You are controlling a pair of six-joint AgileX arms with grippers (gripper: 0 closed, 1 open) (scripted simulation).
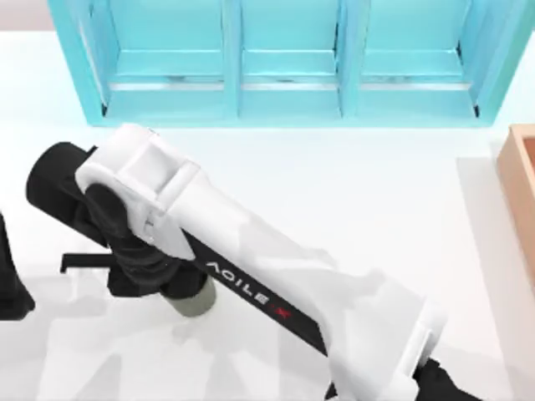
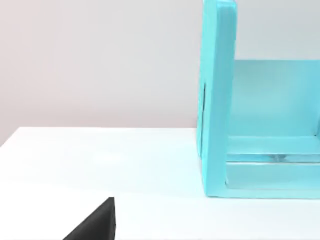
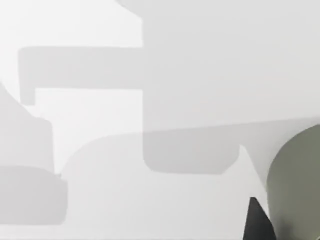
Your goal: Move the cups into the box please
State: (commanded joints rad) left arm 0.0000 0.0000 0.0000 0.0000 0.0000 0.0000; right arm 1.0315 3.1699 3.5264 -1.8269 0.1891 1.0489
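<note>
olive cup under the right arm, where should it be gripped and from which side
Grip the olive cup across its round side wall, near the rim, coming down from above. It appears to stand upright on the table, plain and handleless, so any pair of opposite sides should do. The right end effector is already over it.

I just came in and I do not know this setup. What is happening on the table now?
The right arm reaches across to the table's left side, and its right gripper is at the olive-green cup, which shows under the arm. The tan box waits at the right edge, so this cup is not yet in it. The cyan shelf unit stands at the back. The left arm is parked at the left edge.
</note>
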